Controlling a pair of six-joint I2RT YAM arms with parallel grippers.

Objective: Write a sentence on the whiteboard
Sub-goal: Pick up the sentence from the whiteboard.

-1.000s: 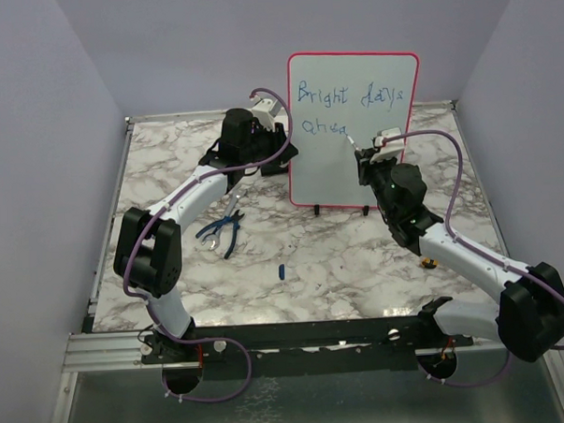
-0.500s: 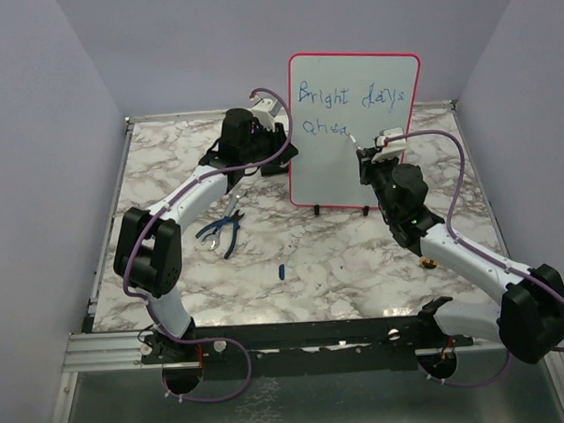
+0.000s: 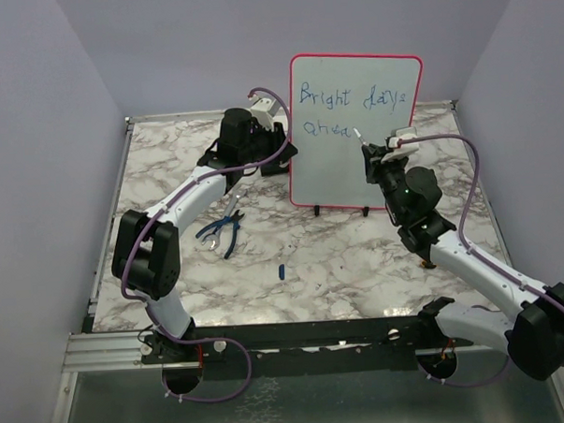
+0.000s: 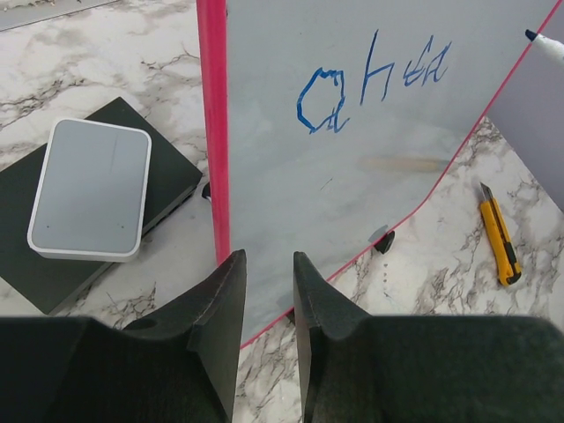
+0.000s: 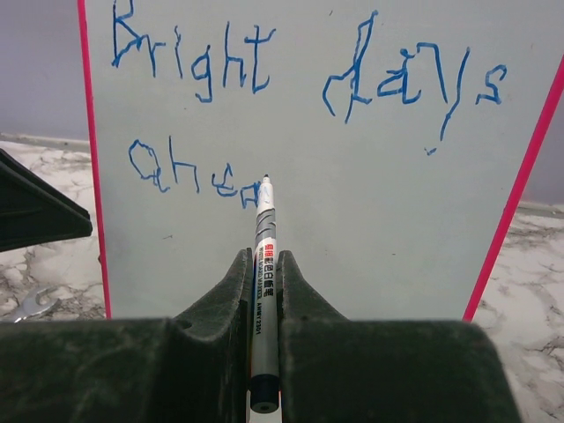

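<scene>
Right pincer (image 5: pixel 264 263) is clamped on the marker (image 5: pixel 263 225), barrel held straight between the two fingers and the nib pointing at the writing surface. The left pincer (image 4: pixel 269 300) sits raised at the board's left side with its fingers a little apart; whether they pinch the red frame cannot be told. On the bench (image 3: pixel 312 257), the whiteboard (image 3: pixel 355 171) stands upright on small black feet near the far edge, right of the middle, its face towards the arms. The sentence (image 5: pixel 204 84) reads "Bright days" on the top line and "ahea" below it, so by my reading one letter, the closing "d", is left to write. The nib sits just at the right end of the last "a"; contact with the surface cannot be made out. To do this well, the nib should shift slightly right so the new letter stands clear of the "a", and start on the same baseline. Pressure should be light and square to the face, since a hard push could rock the board back on its feet. Draw the bowl first, then a tall stem, and lift off cleanly to avoid a trailing stroke.
</scene>
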